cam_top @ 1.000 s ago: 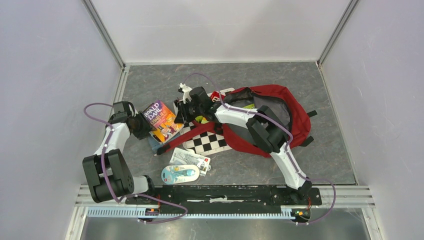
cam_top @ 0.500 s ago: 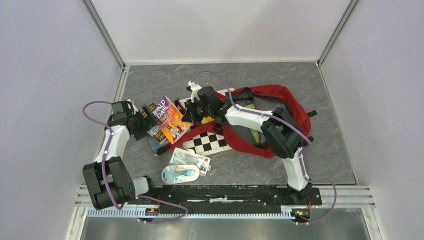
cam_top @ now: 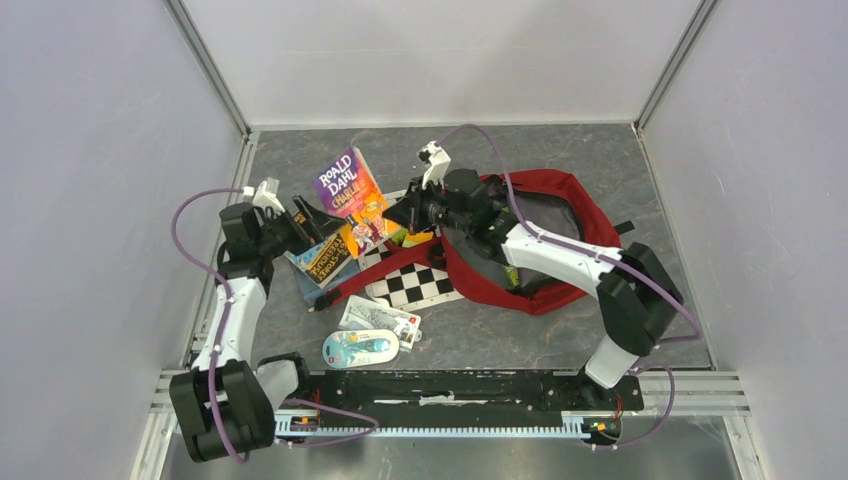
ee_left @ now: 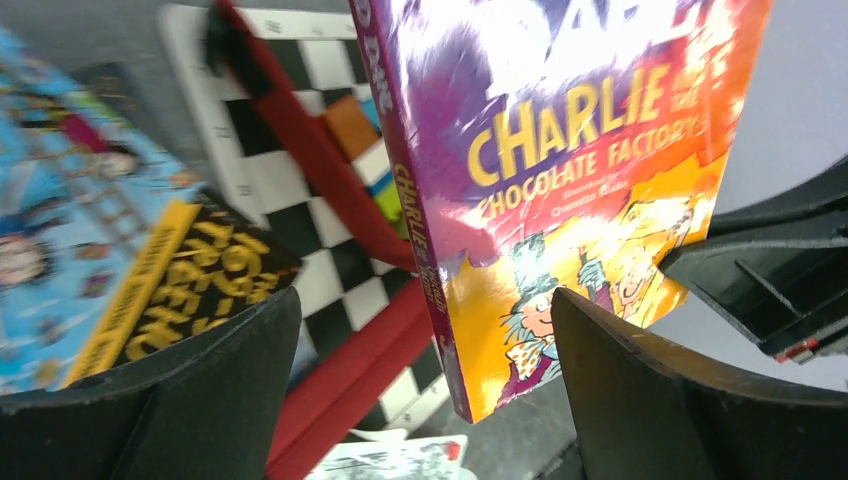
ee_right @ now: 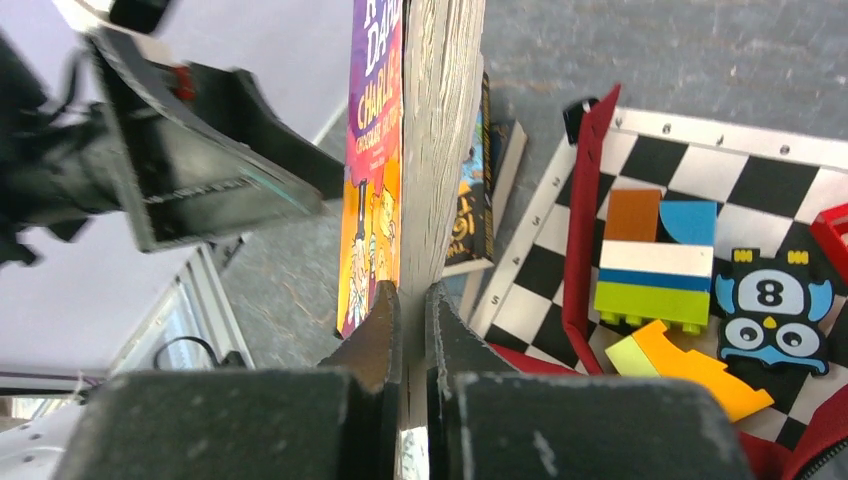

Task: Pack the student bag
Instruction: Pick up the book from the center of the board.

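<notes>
The right pincer (ee_right: 412,300) is clamping the lower edge of a Roald Dahl paperback (cam_top: 352,190), its jaws pressed tight on the pages. It is holding the book upright above the table (cam_top: 300,160), just left of centre. The upright hold is probably meant to let the book slide edge-first into a narrow opening.

The left pincer (cam_top: 312,222) is standing wide open just left of the book. Its fingers are flanking the cover without appearing to touch it, which suggests the right arm alone is carrying the load.

The student bag (cam_top: 560,185) is lying slumped on the table right of centre. Its unzipped mouth is facing left toward the lifted book, and a red strap is trailing over a checkered board (cam_top: 425,285).

A second book (cam_top: 322,258) is lying flat under the left pincer, and two packets (cam_top: 378,318) are waiting nearer the arms, so the packing appears far from finished.
</notes>
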{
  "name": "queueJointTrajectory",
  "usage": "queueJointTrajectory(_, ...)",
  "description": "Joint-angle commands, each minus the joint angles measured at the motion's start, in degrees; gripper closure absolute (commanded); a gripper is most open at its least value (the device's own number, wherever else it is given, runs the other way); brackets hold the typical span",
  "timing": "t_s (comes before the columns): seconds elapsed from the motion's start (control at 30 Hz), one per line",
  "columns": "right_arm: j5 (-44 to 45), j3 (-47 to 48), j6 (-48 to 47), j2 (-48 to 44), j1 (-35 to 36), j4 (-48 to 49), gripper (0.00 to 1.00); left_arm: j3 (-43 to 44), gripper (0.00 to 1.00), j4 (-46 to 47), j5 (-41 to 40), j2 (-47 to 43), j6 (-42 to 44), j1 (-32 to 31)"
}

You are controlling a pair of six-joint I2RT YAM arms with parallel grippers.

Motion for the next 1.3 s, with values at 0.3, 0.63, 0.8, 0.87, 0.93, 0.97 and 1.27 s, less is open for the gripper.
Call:
queueJointTrajectory(0.3,-1.24,-4.52,4.48,-11.08,0.03,12.61,1.00,-6.07,0.00,38.72,20.18,2.59,-23.91,-7.18)
queueJointTrajectory(0.63,-0.47,-5.10,2.63,-11.43,0.10,10.23,1.00,-10.46,0.50,67.16,22.00,7.53,-42.74,-7.19)
queueJointTrajectory(0.8,5.00,-5.18,-1.18,-13.14,0.10,5.38,1.00,-10.83,0.90,65.98,21.96,6.46,-41.52,-7.19)
queueJointTrajectory(0.87,7.30,-5.31,-3.21,-14.33,0.11,3.07,0.89,-10.79,0.98,63.85,21.76,5.48,-39.60,-7.28)
queueJointTrajectory(0.93,9.61,-5.79,-5.42,-15.75,0.14,0.90,0.74,-10.37,0.98,59.32,21.33,4.00,-36.08,-7.28)
queueJointTrajectory(0.97,10.73,-5.97,-6.95,-16.52,0.06,-0.35,0.68,-9.95,0.98,54.87,20.91,2.78,-33.56,-7.37)
queueJointTrajectory(1.27,18.15,-8.13,-17.59,-24.27,-8.32,-15.97,0.02,-3.08,0.98,14.70,7.53,-6.70,-7.06,-19.39)
